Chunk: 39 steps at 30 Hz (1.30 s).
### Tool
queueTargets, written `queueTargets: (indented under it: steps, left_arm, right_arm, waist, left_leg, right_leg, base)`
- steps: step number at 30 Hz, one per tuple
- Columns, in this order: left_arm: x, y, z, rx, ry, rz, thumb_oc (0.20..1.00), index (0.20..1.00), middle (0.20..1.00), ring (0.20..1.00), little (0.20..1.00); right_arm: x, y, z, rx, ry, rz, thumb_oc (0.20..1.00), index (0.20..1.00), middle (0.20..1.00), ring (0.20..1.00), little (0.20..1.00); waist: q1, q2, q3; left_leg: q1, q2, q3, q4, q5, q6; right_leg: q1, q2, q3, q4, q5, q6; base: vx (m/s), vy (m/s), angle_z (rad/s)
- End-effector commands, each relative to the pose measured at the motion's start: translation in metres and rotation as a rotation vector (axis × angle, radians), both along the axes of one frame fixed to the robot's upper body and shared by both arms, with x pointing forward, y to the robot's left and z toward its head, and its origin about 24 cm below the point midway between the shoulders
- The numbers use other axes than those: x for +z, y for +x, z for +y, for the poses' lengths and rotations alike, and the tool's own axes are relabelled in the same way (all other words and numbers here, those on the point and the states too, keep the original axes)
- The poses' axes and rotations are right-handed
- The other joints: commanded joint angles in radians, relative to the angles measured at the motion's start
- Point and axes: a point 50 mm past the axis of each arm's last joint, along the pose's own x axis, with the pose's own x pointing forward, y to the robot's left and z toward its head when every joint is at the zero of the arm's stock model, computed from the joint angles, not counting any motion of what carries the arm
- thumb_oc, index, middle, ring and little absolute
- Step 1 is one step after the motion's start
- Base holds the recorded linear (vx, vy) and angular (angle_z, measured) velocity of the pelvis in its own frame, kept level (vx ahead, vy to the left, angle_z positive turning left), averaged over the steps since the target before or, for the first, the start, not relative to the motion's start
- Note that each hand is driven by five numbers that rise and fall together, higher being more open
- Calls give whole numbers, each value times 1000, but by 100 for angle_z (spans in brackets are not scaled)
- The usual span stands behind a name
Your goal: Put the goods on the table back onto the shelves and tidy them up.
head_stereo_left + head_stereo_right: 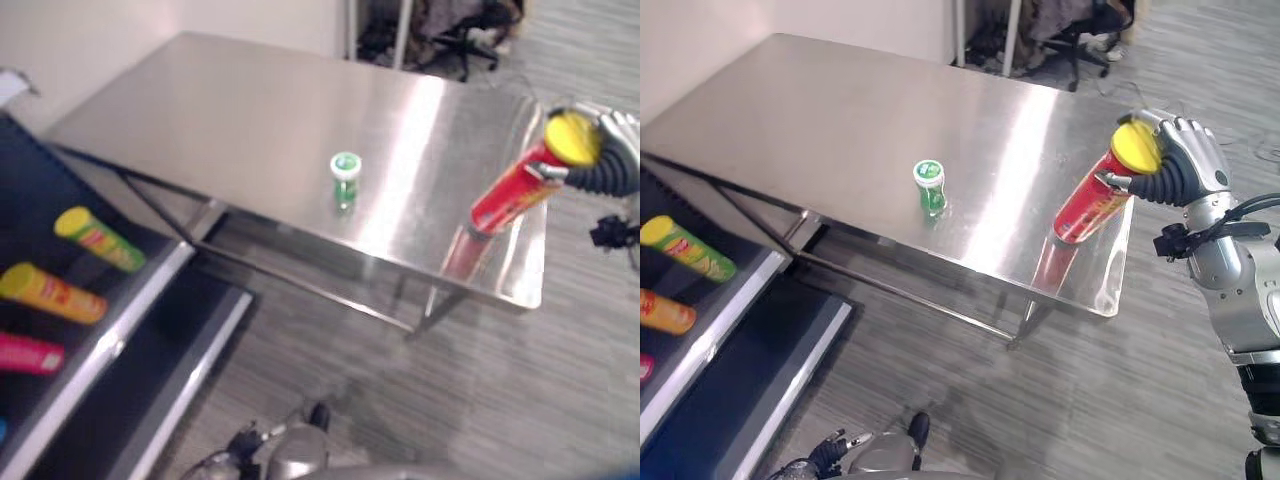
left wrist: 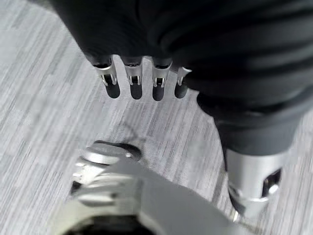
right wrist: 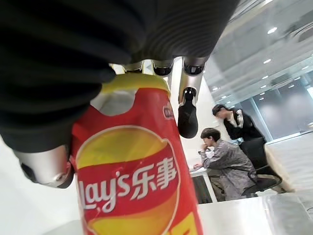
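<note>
A tall red chip can [image 1: 1090,205] with a yellow lid leans over the right end of the steel table [image 1: 230,110]. My right hand [image 1: 1175,160] is shut on its upper end, and in the right wrist view the fingers [image 3: 188,105] curl round the can [image 3: 132,181]. Its base is at or just above the tabletop; I cannot tell which. A small green jar [image 1: 345,178] with a white-green lid stands upright mid-table. My left hand [image 2: 137,83] hangs low over the floor, fingers straight, holding nothing.
On the left a dark blue shelf [image 1: 120,335] holds a green can [image 1: 98,238], an orange can [image 1: 52,292] and a pink can [image 1: 28,353], all standing upright. A lower shelf board [image 1: 190,380] juts out below. An office chair [image 1: 470,40] stands behind the table.
</note>
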Motion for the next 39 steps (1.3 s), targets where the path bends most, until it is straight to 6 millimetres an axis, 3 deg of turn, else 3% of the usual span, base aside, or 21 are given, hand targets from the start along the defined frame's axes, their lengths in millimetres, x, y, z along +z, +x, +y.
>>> queueTargets:
  steps: [1,5,9,10,11,12,15,18,19,22,25,26,27,29,31,34,35,36,37,38,39]
  left_arm:
    - [3,-11,20,38,55,7,1000,1000,1000,1000,1000]
    - [-3,-21,8,85,30,32,1000,1000,1000,1000,1000]
    - [-6,-35,7,312,-26,49,1000,1000,1000,1000,1000]
    - [-6,-34,8,311,-26,48,1000,1000,1000,1000,1000]
    - [-7,-38,7,291,-21,69,1000,1000,1000,1000,1000]
    - [-7,-38,7,290,-20,69,1000,1000,1000,1000,1000]
    - [-8,-42,8,172,16,112,1000,1000,1000,1000,1000]
    - [-7,-33,7,8,52,114,1000,1000,1000,1000,1000]
    - [-7,-33,6,6,53,115,1000,1000,1000,1000,1000]
    - [-4,-18,3,-56,48,66,1000,1000,1000,1000,1000]
    - [-1,-3,-6,-133,41,12,1000,1000,1000,1000,1000]
    - [-1,1,-9,-165,40,-1,1000,1000,1000,1000,1000]
    - [-1,4,-16,-186,14,-12,1000,1000,1000,1000,1000]
    - [0,9,-22,-206,-6,-26,1000,1000,1000,1000,1000]
    - [-1,1,-14,-133,-7,-5,1000,1000,1000,1000,1000]
    - [-3,-8,-5,-43,-2,17,1000,1000,1000,1000,1000]
    - [-4,-20,6,50,12,44,1000,1000,1000,1000,1000]
    - [-3,-20,6,51,13,43,1000,1000,1000,1000,1000]
    - [-2,-27,20,173,25,44,1000,1000,1000,1000,1000]
    - [-2,-27,20,175,26,43,1000,1000,1000,1000,1000]
    - [-1,-29,24,208,27,43,1000,1000,1000,1000,1000]
  right_arm:
    - [45,-11,12,72,6,-223,200,200,200,200,200]
    - [64,-13,16,120,16,-289,200,200,200,200,200]
    - [63,-22,12,94,-16,-289,200,200,200,200,200]
    - [63,-23,12,93,-16,-289,200,200,200,200,200]
    - [65,-28,7,73,-31,-305,200,200,200,200,200]
    - [65,-29,6,71,-31,-305,200,200,200,200,200]
    - [72,-40,1,63,-52,-337,200,200,200,200,200]
    - [79,-55,-1,107,-31,-362,200,200,200,200,200]
    - [78,-56,-2,106,-31,-361,200,200,200,200,200]
    - [81,-65,-1,174,27,-359,200,200,200,200,200]
    - [84,-70,4,236,46,-350,200,200,200,200,200]
    - [85,-71,3,237,59,-365,200,200,200,200,200]
    - [83,-70,6,256,50,-327,200,200,200,200,200]
    - [77,-70,8,276,64,-298,200,200,200,200,200]
    - [57,-70,3,252,111,-242,200,200,200,200,200]
    - [38,-68,8,275,155,-174,200,200,200,200,200]
    - [16,-65,12,318,245,-99,200,200,200,200,200]
    - [16,-65,12,318,246,-99,200,200,200,200,200]
    - [-6,-63,17,341,316,-22,200,200,200,200,200]
    - [-6,-63,18,343,317,-22,200,200,200,200,200]
    - [-14,-62,21,351,333,9,200,200,200,200,200]
  waist:
    - [55,-93,-126]
    - [54,-64,-108]
    - [27,-84,-80]
    - [27,-83,-80]
    - [0,-90,-90]
    - [0,-89,-90]
    - [-46,-90,-121]
    - [-118,-65,-168]
    - [-118,-63,-170]
    - [-164,-27,-193]
    - [-197,6,-203]
    - [-198,10,-198]
    - [-209,22,-198]
    - [-218,23,-191]
    - [-203,3,-163]
    - [-188,-28,-135]
    - [-174,-47,-107]
    - [-175,-52,-107]
    - [-173,-57,-74]
    - [-175,-61,-74]
    - [-174,-59,-65]
  left_leg:
    - [-136,-9,-10,-57,64,-13]
    - [-198,55,-99,-147,177,-69]
    - [-196,16,55,-39,94,-36]
    - [-200,16,53,-37,97,-36]
    - [-146,40,116,28,46,-34]
    - [-149,41,115,29,49,-34]
    - [-8,133,191,79,-19,-34]
    - [150,251,257,52,36,-63]
    - [152,254,255,43,40,-65]
    - [233,337,324,5,147,-113]
    - [276,363,332,-36,199,-157]
    - [256,355,308,-36,202,-159]
    - [258,348,320,-61,154,-164]
    - [268,293,378,-142,-32,-155]
    - [262,201,368,-164,-129,-135]
    - [266,131,352,-164,-162,-104]
    - [264,97,332,-164,-175,-83]
    - [261,92,331,-164,-172,-82]
    - [247,65,302,-164,-156,-49]
    - [245,61,301,-164,-153,-49]
    - [225,46,281,-164,-140,-35]
  right_leg:
    - [-7,17,102,-48,18,-60]
    - [29,119,75,-150,-50,-123]
    - [-23,95,-12,-149,-7,-140]
    - [-24,96,-13,-151,-4,-139]
    - [-51,75,-55,-156,20,-143]
    - [-53,77,-56,-157,23,-143]
    - [-88,57,-121,-164,40,-142]
    - [-145,40,-194,-182,82,-122]
    - [-145,43,-197,-182,80,-122]
    - [-219,6,-273,-141,96,-100]
    - [-287,-40,-316,-103,123,-72]
    - [-297,-59,-324,-94,139,-61]
    - [-310,-78,-333,-86,156,-43]
    - [-329,-136,-330,-103,209,-7]
    - [-322,-222,-345,-135,303,41]
    - [-301,-271,-341,-186,367,58]
    - [-302,-277,-285,-223,391,60]
    - [-305,-281,-283,-224,394,60]
    - [-309,-238,-182,-202,372,41]
    - [-313,-242,-180,-199,373,41]
    - [-306,-205,-126,-155,327,21]
  base:
    - [-270,-435,43]
    - [-352,-414,47]
    - [-409,-204,86]
    - [-390,-121,43]
    - [-225,-39,15]
    - [-299,-59,26]
    - [-207,-14,65]
    - [-303,119,78]
    - [-322,182,99]
    - [-368,259,87]
    - [-421,330,76]
    - [-414,347,63]
    - [-402,336,73]
    - [-427,383,80]
    - [-446,484,99]
    - [-365,405,59]
    - [-221,153,32]
    - [-437,353,23]
    - [-245,203,13]
    - [-340,293,47]
    - [-152,166,60]
